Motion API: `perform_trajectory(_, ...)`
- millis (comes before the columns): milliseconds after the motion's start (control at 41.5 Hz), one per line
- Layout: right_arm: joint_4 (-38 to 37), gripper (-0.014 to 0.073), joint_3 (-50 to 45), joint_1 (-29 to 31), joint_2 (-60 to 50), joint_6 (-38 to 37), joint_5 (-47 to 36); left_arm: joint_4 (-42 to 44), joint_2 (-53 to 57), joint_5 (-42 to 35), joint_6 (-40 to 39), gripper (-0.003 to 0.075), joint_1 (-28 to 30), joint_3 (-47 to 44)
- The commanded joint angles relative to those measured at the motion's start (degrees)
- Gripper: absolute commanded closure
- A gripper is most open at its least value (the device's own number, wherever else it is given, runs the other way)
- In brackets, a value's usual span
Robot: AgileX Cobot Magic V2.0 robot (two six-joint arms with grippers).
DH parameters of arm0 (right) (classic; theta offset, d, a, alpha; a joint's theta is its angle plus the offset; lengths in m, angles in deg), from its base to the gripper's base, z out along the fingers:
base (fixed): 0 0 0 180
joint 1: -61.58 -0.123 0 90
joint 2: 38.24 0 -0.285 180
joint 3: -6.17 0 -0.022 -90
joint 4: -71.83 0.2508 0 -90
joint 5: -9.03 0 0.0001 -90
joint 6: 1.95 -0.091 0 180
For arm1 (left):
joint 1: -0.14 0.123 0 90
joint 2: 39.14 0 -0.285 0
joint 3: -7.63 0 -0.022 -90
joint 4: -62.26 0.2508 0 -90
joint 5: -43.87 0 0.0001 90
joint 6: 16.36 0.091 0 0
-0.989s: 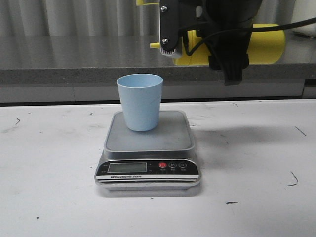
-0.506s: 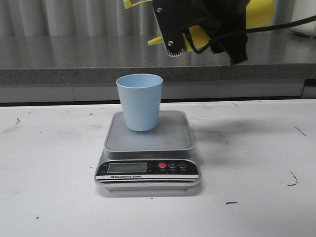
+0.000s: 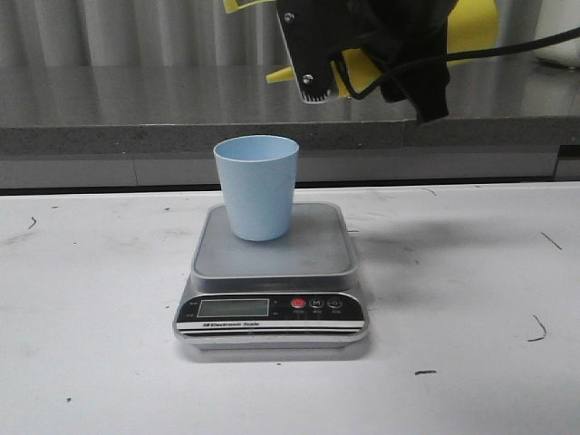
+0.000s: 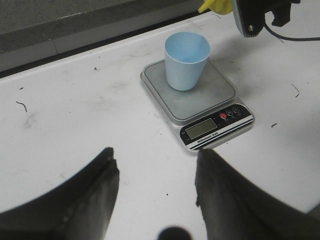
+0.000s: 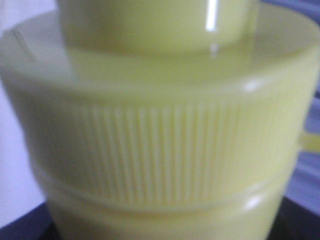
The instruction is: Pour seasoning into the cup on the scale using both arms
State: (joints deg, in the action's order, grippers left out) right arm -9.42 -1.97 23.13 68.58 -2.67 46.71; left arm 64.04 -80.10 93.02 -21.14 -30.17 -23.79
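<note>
The pale blue cup [image 3: 256, 186] stands upright on the grey platform of the silver scale [image 3: 272, 261]. My right gripper [image 3: 381, 50] is shut on the yellow seasoning bottle [image 3: 476, 23], held high behind and to the right of the cup. The bottle is tilted with its nozzle [image 3: 279, 76] pointing left and slightly down, above the cup's right side. In the right wrist view the ribbed yellow cap [image 5: 160, 150] fills the frame. My left gripper [image 4: 156, 167] is open and empty above the bare table, left of the cup [image 4: 186, 60] and scale [image 4: 220, 96]. It is out of the front view.
A grey counter ledge [image 3: 136, 118] runs along the back of the white table [image 3: 91, 344]. A white object [image 3: 562, 36] stands on it at the far right. Small black marks dot the tabletop.
The right arm has lifted the bottle and tipped its base upward, so the nozzle now slants down toward the cup. The cup and scale have not moved.
</note>
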Motion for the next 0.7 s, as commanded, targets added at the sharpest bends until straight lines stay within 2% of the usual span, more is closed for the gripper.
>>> perform_trajectory(0,0.29,0.0244,2.03,0.54,-3.24,-6.10,1.45,-0.09,-0.11,-3.86,-0.66,0.0365,-0.30,1.49)
perform_trajectory(217,8.96,0.0244,2.03,3.68,-6.52,-26.29,-0.15,-0.09,-0.11,-3.86,-0.66,0.0365,-0.30,1.49)
perform_trajectory(314,15.26,0.0244,1.90,5.26,-8.84,-31.33,-0.32,-0.09,-0.11,-3.86,-0.66,0.0365,-0.30,1.49)
perform_trajectory(434,22.33,0.0244,-0.55,7.41,-12.63,-32.16,-5.19,-0.09,-0.11,-3.86,-0.66,0.0365,-0.30,1.49)
perform_trajectory(675,30.25,0.0244,-13.66,14.19,-21.58,-33.55,-25.83,-0.09,-0.11,-3.86,-0.66,0.0365,-0.30,1.49)
